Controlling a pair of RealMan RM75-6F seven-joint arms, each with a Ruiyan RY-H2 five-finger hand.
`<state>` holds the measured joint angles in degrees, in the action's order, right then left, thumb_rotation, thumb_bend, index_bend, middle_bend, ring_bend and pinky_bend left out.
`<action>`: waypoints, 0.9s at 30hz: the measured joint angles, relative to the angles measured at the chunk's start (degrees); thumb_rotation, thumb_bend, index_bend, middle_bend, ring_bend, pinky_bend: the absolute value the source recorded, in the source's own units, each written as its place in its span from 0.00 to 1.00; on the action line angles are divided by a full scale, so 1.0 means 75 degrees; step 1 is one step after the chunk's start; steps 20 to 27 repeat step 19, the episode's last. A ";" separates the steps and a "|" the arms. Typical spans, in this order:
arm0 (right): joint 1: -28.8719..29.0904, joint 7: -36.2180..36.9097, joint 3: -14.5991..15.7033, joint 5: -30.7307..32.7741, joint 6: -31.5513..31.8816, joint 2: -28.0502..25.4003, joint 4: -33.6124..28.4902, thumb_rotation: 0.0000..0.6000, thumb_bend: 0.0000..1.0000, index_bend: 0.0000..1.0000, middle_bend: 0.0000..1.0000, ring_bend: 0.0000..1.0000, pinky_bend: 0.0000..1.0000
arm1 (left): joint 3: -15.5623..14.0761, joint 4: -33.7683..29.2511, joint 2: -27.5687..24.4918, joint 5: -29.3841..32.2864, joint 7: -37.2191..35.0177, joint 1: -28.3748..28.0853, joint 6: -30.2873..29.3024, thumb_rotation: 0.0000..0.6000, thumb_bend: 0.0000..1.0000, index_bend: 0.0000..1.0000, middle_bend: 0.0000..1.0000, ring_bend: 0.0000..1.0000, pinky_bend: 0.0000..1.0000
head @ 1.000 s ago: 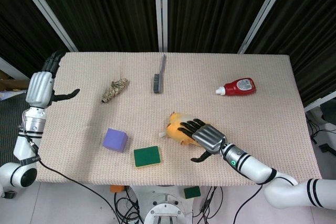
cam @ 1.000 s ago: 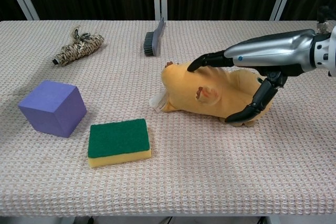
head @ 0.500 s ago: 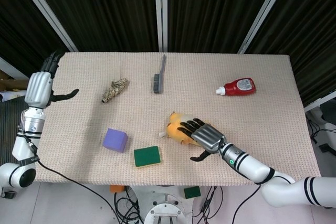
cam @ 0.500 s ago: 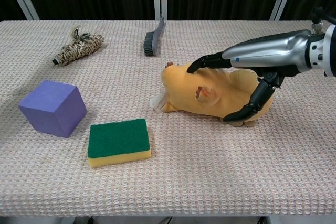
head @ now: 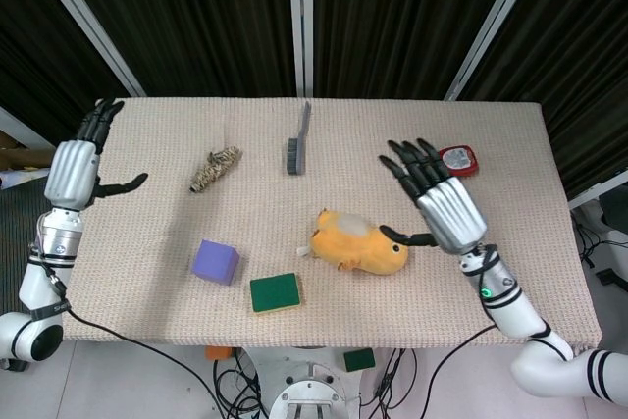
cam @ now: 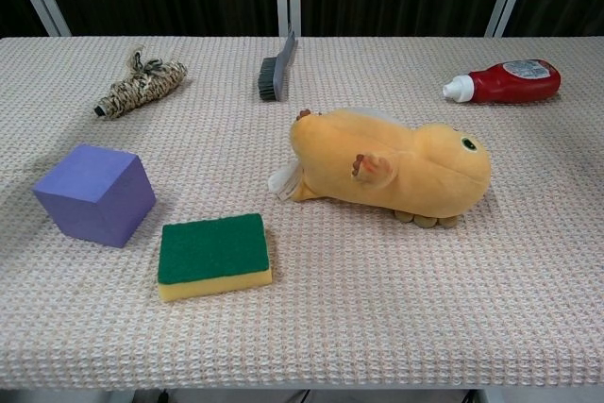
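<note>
A yellow-orange plush animal [head: 357, 244] [cam: 389, 167] lies on its side in the middle of the table. My right hand [head: 440, 201] is raised above the table to the right of the plush, fingers spread, holding nothing; the chest view does not show it. My left hand [head: 77, 166] hovers at the table's left edge, fingers spread and empty, nearest to the rope bundle [head: 215, 169] [cam: 140, 84].
A purple cube [head: 215, 261] [cam: 94, 194] and a green-and-yellow sponge [head: 275, 293] [cam: 213, 254] sit front left. A grey brush [head: 297, 139] [cam: 275, 69] lies at the back. A red bottle [cam: 505, 81] lies at the right, partly hidden behind my right hand in the head view.
My right hand has let go of the plush and lifted up and to the right, out of the chest view. The plush stays in place. The left hand barely moved.
</note>
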<state>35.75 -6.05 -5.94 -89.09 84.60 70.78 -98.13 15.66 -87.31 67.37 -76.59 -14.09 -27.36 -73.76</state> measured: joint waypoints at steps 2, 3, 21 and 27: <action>-0.0591 0.0329 -0.0014 -0.0100 0.0645 0.0031 0.0523 0.68 0.25 0.00 0.00 0.00 0.00 | -0.0143 -0.0088 -0.0042 -0.0149 0.0097 0.0073 -0.0054 1.00 0.14 0.00 0.01 0.04 0.23; -0.0847 0.0438 -0.0004 -0.0108 0.0878 0.0026 0.0702 0.68 0.25 0.00 0.00 0.00 0.00 | -0.0260 -0.0154 -0.0074 -0.0258 0.0198 0.0138 -0.0099 1.00 0.14 0.01 0.01 0.04 0.23; -0.4264 0.0500 0.1493 0.0917 0.1577 -0.0392 0.2271 0.68 0.28 0.00 0.00 0.00 0.00 | -0.2443 0.0096 0.0587 -0.0903 0.3146 0.3071 -0.2335 1.00 0.12 0.04 0.02 0.03 0.20; -0.4264 0.0500 0.1493 0.0917 0.1577 -0.0392 0.2271 0.68 0.28 0.00 0.00 0.00 0.00 | -0.2443 0.0096 0.0587 -0.0903 0.3146 0.3071 -0.2335 1.00 0.12 0.04 0.02 0.03 0.20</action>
